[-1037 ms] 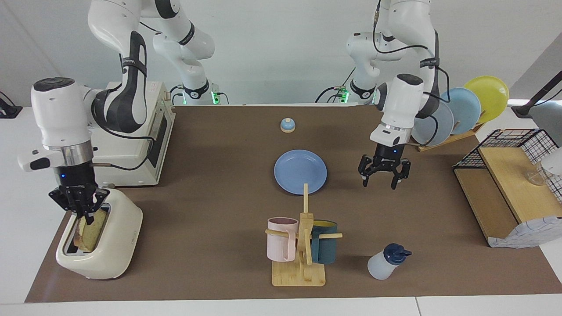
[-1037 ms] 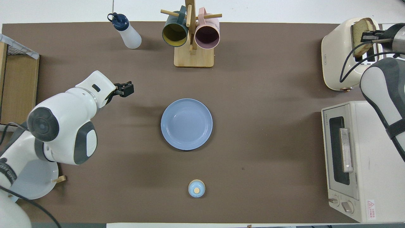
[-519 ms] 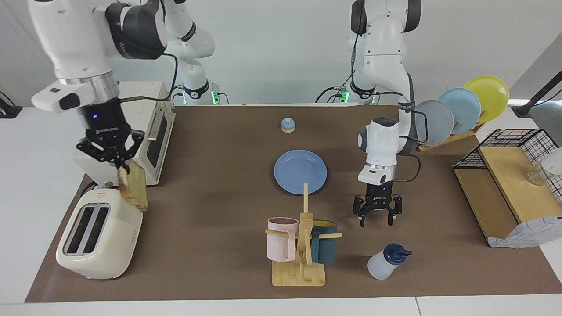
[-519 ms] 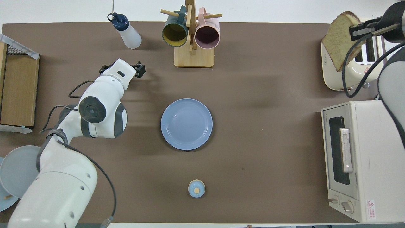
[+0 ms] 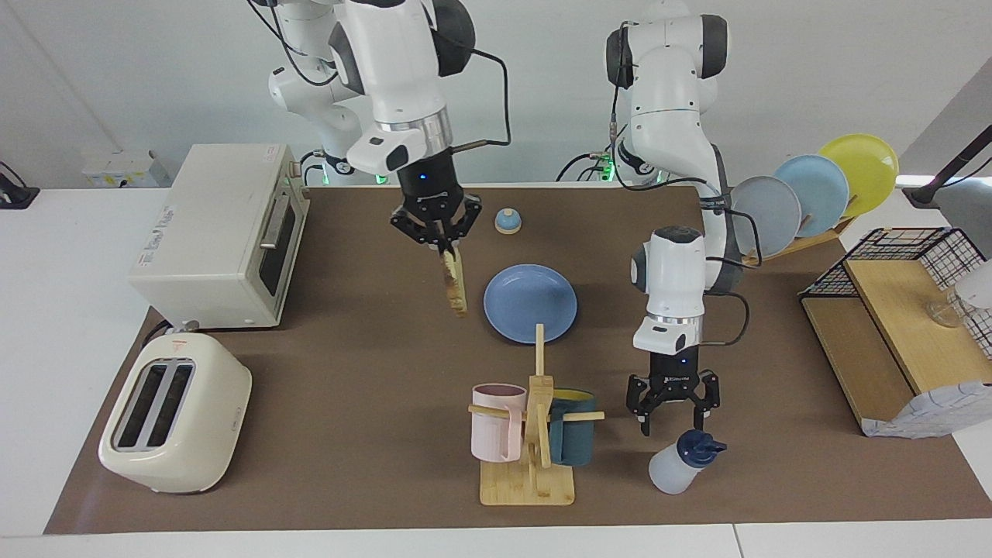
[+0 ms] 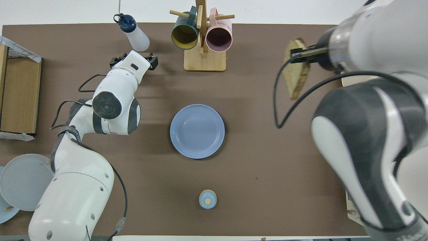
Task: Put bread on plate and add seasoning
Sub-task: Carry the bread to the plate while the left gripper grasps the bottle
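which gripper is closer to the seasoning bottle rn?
Left. The left gripper, fingers open, hangs right beside the seasoning bottle. The right gripper is up beside the blue plate, holding the bread.

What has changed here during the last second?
The right claw pulled the bread out of the toaster and carried it up beside the plate. The left claw, open, came down toward the seasoning. Plate, seasoning and toaster stayed put.
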`<state>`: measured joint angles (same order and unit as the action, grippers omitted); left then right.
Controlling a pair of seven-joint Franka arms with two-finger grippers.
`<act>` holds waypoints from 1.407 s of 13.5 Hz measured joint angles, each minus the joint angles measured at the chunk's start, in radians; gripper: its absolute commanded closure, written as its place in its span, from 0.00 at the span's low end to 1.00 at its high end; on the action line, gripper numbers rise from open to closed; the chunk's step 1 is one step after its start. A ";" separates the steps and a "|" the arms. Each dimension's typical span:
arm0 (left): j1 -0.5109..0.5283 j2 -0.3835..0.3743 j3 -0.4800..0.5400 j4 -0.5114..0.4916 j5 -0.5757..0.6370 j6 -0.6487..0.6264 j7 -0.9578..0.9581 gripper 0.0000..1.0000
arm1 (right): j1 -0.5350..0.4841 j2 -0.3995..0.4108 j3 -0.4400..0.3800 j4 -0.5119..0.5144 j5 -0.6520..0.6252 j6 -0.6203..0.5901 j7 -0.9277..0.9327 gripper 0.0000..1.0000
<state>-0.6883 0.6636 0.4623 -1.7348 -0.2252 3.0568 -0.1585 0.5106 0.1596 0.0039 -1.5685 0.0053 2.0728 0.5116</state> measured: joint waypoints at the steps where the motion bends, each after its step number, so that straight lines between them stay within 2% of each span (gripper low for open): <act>1: 0.004 0.015 0.000 0.013 0.000 -0.006 0.000 0.00 | 0.043 0.016 0.000 -0.030 0.000 0.067 0.068 1.00; 4: 0.006 0.106 -0.001 0.088 -0.004 -0.007 -0.022 0.00 | 0.135 0.080 0.000 -0.129 0.000 0.269 0.232 1.00; 6: 0.028 0.149 -0.002 0.138 -0.004 -0.007 -0.027 0.00 | 0.153 0.078 -0.001 -0.211 0.000 0.359 0.247 1.00; 7: 0.037 0.155 -0.002 0.150 -0.004 -0.007 -0.027 0.01 | 0.164 0.071 -0.001 -0.246 0.000 0.380 0.252 1.00; 8: 0.041 0.156 -0.004 0.155 -0.004 -0.007 -0.027 0.13 | 0.181 0.068 -0.001 -0.269 0.000 0.388 0.269 1.00; 13: 0.040 0.156 -0.009 0.162 -0.004 -0.007 -0.035 0.14 | 0.217 0.067 -0.001 -0.336 0.000 0.417 0.358 1.00; 14: 0.039 0.156 -0.011 0.162 -0.004 -0.007 -0.037 0.25 | 0.216 0.066 -0.002 -0.347 0.000 0.417 0.361 1.00; 15: 0.040 0.156 -0.013 0.163 -0.005 -0.007 -0.041 0.76 | 0.216 0.064 -0.005 -0.361 0.000 0.417 0.363 1.00; 16: 0.041 0.156 -0.016 0.163 -0.006 -0.007 -0.046 1.00 | 0.215 0.059 -0.008 -0.376 0.000 0.418 0.363 1.00; 19: 0.048 0.156 -0.019 0.167 -0.010 0.012 -0.056 1.00 | 0.204 0.040 -0.016 -0.422 0.001 0.418 0.386 1.00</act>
<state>-0.6406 0.8195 0.4437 -1.5680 -0.2352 3.0686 -0.2143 0.7143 0.1992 -0.0118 -1.9906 0.0061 2.4910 0.8980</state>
